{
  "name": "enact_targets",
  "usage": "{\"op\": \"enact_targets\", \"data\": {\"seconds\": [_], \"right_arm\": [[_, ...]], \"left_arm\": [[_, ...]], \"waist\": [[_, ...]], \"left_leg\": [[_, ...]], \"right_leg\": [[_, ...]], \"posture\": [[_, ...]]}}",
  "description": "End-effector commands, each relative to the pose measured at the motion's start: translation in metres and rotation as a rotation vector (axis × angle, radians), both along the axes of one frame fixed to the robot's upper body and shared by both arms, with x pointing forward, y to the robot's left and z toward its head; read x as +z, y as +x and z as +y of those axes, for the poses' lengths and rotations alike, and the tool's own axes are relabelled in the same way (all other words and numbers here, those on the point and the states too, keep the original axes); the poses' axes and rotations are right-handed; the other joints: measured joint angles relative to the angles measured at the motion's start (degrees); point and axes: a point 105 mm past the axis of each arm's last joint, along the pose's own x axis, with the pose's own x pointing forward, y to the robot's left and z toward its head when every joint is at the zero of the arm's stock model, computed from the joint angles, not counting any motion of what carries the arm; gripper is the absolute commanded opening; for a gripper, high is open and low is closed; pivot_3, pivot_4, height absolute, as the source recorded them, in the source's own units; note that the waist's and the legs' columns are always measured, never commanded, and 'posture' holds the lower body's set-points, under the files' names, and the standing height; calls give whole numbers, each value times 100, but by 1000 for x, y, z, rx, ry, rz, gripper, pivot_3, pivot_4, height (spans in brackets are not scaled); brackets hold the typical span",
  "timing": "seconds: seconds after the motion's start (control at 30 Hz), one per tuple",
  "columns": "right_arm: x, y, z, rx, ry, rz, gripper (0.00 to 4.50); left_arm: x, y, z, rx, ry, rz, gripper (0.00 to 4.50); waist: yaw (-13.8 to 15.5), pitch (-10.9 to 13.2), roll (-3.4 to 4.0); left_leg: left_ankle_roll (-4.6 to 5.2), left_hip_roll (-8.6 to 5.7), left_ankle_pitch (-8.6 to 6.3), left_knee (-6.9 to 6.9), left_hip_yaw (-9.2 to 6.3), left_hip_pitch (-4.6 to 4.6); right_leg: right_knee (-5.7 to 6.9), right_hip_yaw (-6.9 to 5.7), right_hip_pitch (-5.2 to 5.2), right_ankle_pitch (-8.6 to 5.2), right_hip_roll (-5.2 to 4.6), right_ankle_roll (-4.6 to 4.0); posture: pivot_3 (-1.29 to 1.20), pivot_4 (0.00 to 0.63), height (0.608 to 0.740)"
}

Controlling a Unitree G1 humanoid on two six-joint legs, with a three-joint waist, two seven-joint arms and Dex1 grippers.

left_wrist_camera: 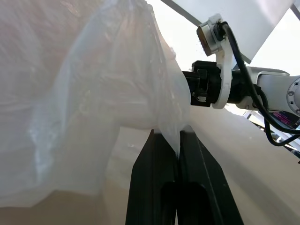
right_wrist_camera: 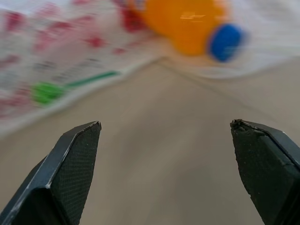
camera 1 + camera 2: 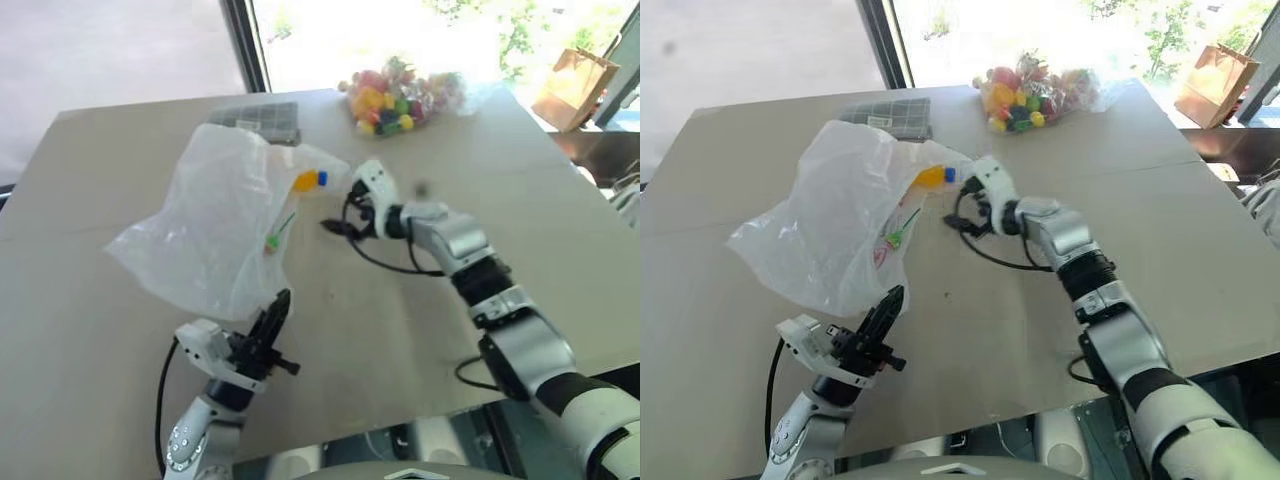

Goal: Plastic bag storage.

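The plastic bag [image 3: 215,215] is being held up over the near left part of the table [image 3: 120,340], billowing from its pinched lower edge toward the table's middle. The left gripper [image 3: 283,302] is being kept fully closed on a fold of that film, the bag rising above and beyond its fingers. The right gripper [image 2: 166,133] is being held wide apart over the table's centre with nothing between its fingers [image 2: 77,154], just beside the bag's right-hand edge but not touching it. An orange bottle [image 2: 187,26] with a blue cap is being seen close ahead of the right gripper, against the bag's printed film. A small bag of coloured balls [image 3: 400,95] is lying at the far edge, well apart
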Motion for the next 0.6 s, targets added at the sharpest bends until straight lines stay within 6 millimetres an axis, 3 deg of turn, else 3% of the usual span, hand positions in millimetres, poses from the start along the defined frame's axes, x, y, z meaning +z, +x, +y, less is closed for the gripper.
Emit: {"op": "enact_targets", "data": {"seconds": [0.03, 0.3, 0.6], "right_arm": [[24, 16, 9, -51, 77, -98, 4457], [56, 27, 39, -73, 195, -184, 4457], [50, 34, 43, -182, 191, -168, 4457]], "left_arm": [[7, -1, -4, -19, 6, -35, 0], [7, -2, -2, -17, 19, -33, 0], [8, -5, 1, 25, 38, -42, 0]], "waist": [[-12, 1, 2], [15, 5, 6], [22, 4, 5]], "left_leg": [[0, 5, 0, -3, 1, 4], [0, 20, 0, -3, 44, -1], [-1, 6, 0, -3, 48, -5]], "right_leg": [[6, 3, -3, -1, 9, -2], [6, 12, -11, -1, 17, -5], [4, 10, -11, -12, -5, -23]], "posture": [[0, 150, 740], [0, 150, 740], [0, 150, 740]]}}
